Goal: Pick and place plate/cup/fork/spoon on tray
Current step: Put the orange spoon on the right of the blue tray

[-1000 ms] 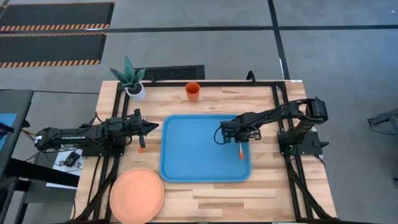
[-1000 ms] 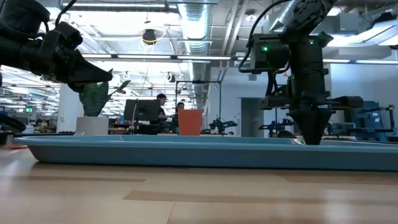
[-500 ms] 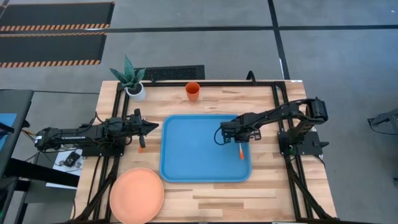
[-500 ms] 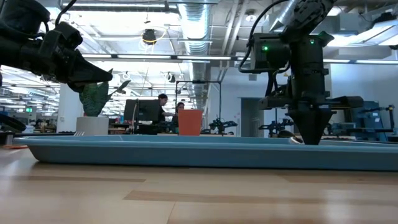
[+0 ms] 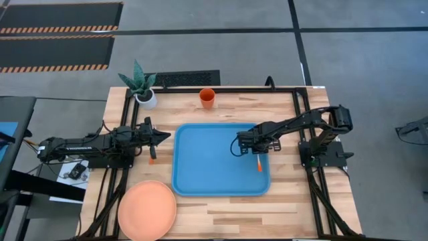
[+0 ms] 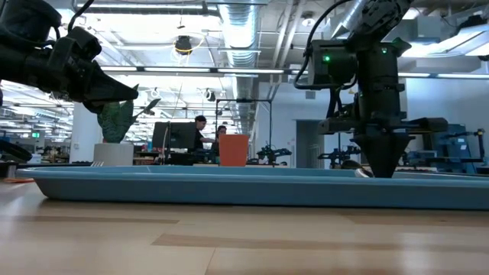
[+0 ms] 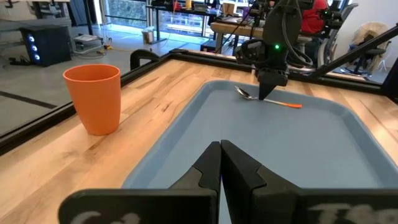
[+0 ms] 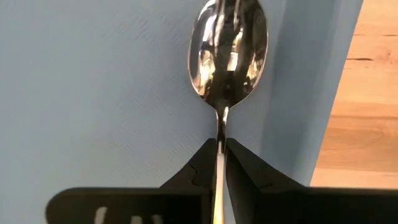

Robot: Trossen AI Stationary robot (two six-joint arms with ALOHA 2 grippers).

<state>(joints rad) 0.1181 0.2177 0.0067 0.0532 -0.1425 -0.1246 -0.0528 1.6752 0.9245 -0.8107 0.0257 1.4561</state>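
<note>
The light-blue tray [image 5: 214, 167] lies mid-table. My right gripper [image 5: 257, 151] stands over its right part, pointing down, shut on the spoon [image 7: 267, 99], whose silver bowl [image 8: 229, 46] lies close to the tray's rim. My left gripper [image 5: 166, 136] hovers shut and empty left of the tray, and also shows in the left wrist view [image 7: 221, 149]. The orange cup [image 5: 207, 98] stands upright beyond the tray's far edge. The salmon plate [image 5: 147, 209] lies flat at the near left. A thin orange handle [image 5: 152, 158] lies on the table under the left arm; its tines do not show. My right gripper pinches the spoon's thin stem [image 8: 221, 132] just behind the bowl, between its two fingers. The fingers come from above, pointing down, one on each side of the stem. The spoon lies level on the tray floor, its orange handle end [image 5: 259, 165] toward the table's near edge.
A white pot with a green spiky plant [image 5: 142, 87] stands at the far left corner. Black frame rails [image 5: 297, 114] run along the table's sides. The right arm's base [image 5: 324, 150] stands right of the tray. Bare wood lies near the tray's near edge [image 5: 267, 214].
</note>
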